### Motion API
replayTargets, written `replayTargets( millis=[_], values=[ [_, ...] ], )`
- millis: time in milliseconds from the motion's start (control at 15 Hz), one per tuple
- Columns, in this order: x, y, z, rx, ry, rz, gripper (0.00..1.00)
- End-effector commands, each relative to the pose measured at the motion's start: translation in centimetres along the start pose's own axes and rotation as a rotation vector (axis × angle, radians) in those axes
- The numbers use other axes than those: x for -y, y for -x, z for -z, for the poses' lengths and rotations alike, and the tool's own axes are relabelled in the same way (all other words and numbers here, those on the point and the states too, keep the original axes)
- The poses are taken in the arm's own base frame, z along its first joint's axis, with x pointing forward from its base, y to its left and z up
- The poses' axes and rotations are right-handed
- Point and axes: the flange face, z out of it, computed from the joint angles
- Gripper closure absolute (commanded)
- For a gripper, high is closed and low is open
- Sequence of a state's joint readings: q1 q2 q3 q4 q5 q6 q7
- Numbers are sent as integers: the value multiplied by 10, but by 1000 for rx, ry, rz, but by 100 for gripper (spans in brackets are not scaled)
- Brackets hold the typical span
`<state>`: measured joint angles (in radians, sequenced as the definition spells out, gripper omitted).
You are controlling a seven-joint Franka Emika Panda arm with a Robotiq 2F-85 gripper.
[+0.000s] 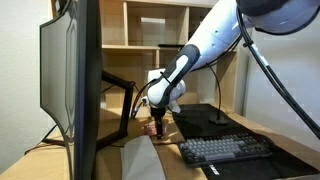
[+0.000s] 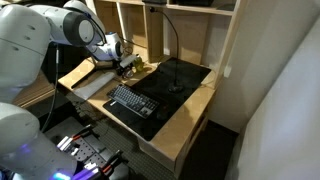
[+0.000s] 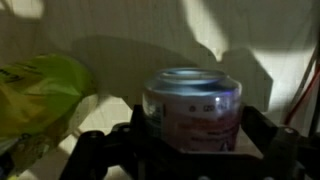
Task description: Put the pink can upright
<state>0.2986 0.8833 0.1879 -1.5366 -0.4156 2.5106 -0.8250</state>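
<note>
Lying on its side, pink can (image 3: pixel 192 108) sits inside pincer (image 3: pixel 190 142); can't tell if clenched.

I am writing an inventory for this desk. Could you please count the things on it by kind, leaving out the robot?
pink can: 1
keyboard: 1
monitor: 1
black mat: 1
yellow-green item: 1
lamp: 1
grey item: 1
Total: 7
</note>
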Motion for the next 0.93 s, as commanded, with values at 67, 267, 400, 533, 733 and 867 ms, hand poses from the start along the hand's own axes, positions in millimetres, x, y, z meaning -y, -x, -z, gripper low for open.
replayTargets(
  millis=[67, 267, 400, 533, 733, 867],
  values=[
    [3, -19, 9, -41, 9, 40, 0],
    [6, -37, 18, -51, 1, 63, 0],
    [6, -45, 21, -1, -2, 61, 0],
    [7, -54, 24, 61, -14, 69, 0],
    [10, -60, 29, 213, -33, 72, 0],
    [11, -63, 30, 292, -46, 80, 0]
  ],
)
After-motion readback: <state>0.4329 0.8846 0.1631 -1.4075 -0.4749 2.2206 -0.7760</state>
